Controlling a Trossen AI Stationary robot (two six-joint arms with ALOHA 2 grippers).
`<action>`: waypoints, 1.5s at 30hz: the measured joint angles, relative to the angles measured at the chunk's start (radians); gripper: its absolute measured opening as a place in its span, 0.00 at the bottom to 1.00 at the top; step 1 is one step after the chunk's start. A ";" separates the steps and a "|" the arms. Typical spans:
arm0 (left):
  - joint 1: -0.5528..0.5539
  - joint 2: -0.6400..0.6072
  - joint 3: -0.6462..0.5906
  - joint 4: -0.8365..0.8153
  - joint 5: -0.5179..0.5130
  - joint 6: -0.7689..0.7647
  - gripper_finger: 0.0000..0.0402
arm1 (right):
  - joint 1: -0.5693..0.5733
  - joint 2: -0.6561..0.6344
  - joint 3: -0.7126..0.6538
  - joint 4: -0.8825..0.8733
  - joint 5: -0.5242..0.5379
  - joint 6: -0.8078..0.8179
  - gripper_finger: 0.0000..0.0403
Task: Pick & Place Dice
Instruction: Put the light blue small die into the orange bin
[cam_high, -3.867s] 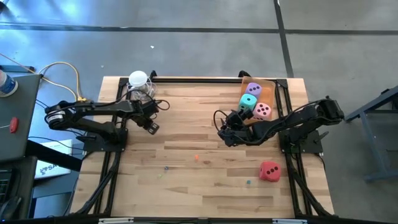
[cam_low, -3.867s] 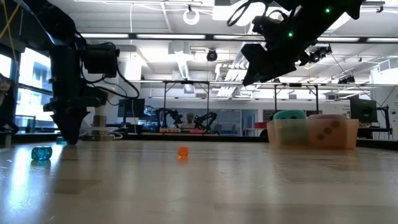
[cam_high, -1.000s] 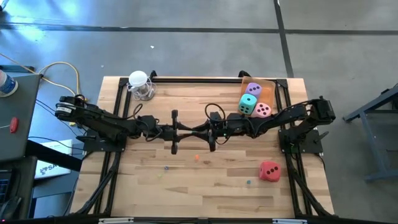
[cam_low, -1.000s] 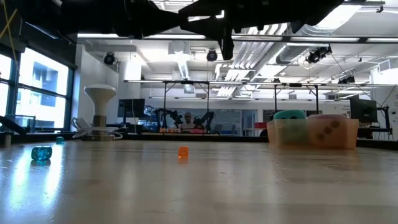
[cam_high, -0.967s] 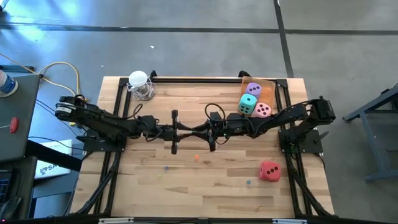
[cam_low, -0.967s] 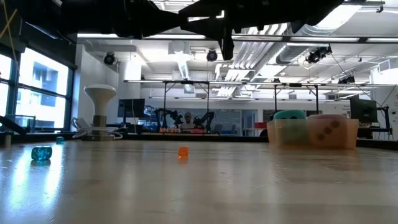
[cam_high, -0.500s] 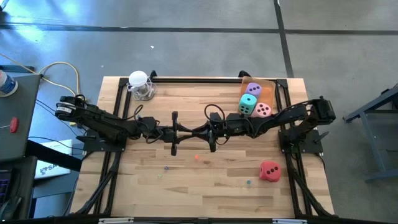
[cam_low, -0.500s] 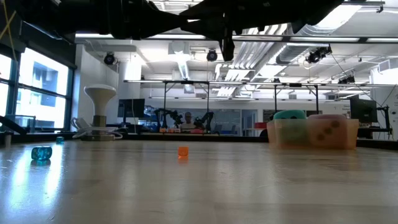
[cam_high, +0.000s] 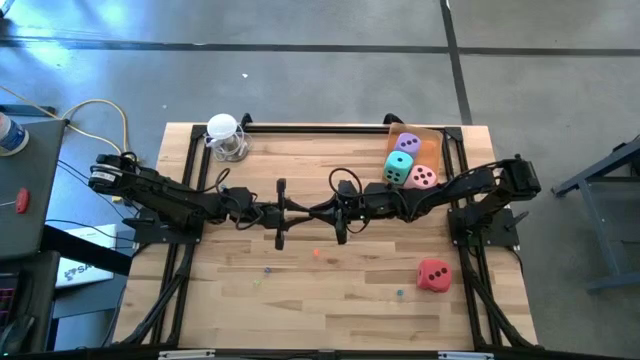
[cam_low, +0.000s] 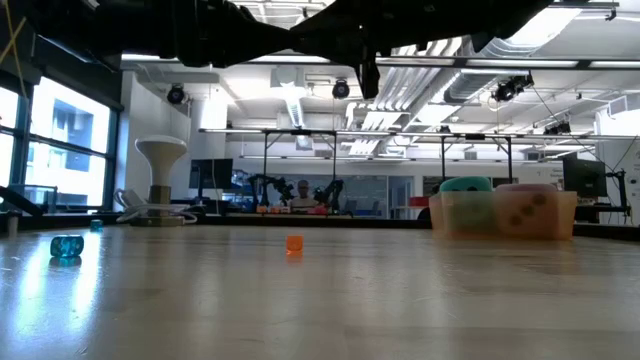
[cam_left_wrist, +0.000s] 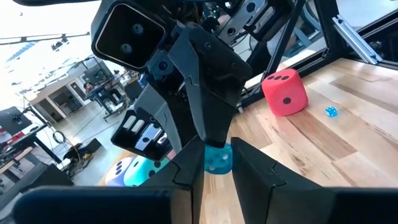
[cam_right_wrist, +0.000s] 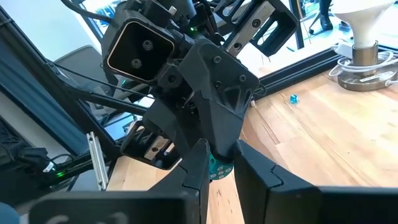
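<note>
Two arms meet tip to tip above the middle of the surface (cam_high: 250, 300), where a few seconds ago they stood well apart, the left by the white round-topped object (cam_high: 222, 128) and the right by the clear container (cam_high: 432, 133). Over the last second they have barely shifted. The left gripper (cam_left_wrist: 216, 155) has its fingers drawn narrow on a small teal cube (cam_left_wrist: 218, 159), and the right gripper (cam_right_wrist: 219, 163) is pressed in on the same cube from the opposite side; which one bears it cannot be told. This looks like a hand-over of a tiny piece, one of the dice. The purple die (cam_high: 407, 142), mint die (cam_high: 399, 166) and pink die (cam_high: 423, 177) already sit in the container. The red die (cam_high: 433, 274) lies alone on the surface near the right front, untouched, so it is probably one of the placements left.
</note>
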 joint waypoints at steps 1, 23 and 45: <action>0.000 0.000 0.000 0.001 0.000 -0.001 0.18 | 0.000 0.000 0.000 0.000 0.001 -0.003 0.12; 0.020 -0.001 0.004 -0.113 -0.092 -0.025 0.48 | 0.001 0.005 -0.002 -0.086 0.077 -0.060 0.18; 0.084 0.000 0.000 -0.695 0.229 -0.288 0.48 | 0.002 0.003 -0.001 -0.282 0.208 -0.088 0.29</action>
